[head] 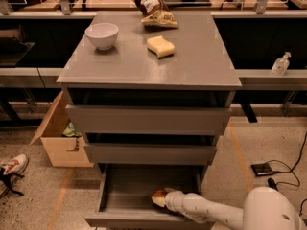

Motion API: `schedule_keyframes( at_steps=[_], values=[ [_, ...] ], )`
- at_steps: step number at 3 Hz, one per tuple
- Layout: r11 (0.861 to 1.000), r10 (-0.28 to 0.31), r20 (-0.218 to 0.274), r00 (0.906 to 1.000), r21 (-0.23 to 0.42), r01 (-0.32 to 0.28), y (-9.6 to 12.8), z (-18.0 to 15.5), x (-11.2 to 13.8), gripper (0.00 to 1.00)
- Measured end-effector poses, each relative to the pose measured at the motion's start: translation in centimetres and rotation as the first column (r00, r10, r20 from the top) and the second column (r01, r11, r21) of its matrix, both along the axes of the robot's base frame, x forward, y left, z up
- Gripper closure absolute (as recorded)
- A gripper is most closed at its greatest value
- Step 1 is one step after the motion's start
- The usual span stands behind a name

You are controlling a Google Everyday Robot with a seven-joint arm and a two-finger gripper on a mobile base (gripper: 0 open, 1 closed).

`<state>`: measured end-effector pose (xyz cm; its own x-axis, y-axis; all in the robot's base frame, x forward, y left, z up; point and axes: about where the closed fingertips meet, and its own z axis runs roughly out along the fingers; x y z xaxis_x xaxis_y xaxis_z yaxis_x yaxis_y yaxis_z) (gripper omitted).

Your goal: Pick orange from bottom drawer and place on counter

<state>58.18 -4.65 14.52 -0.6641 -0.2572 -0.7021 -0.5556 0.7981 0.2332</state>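
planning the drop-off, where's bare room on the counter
The counter is bare across its front half and right side, past the sponge. Crowded at the back: white bowl, snack bag. The gripper is in the bottom drawer.
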Motion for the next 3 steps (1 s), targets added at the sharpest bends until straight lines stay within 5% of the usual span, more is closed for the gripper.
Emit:
schedule_keyframes(
  at_steps=[1,2,3],
  values=[
    [1.000,0.015,-0.011,0.9998,0.011,-0.015,0.3,0.0,-0.8,0.95],
    [0.998,0.040,0.002,0.9992,0.056,-0.040,0.4,1.3,-1.5,1.00],
    [0.984,0.110,0.075,0.9911,0.131,-0.120,0.9,5.2,-2.4,1.00]
  ],
)
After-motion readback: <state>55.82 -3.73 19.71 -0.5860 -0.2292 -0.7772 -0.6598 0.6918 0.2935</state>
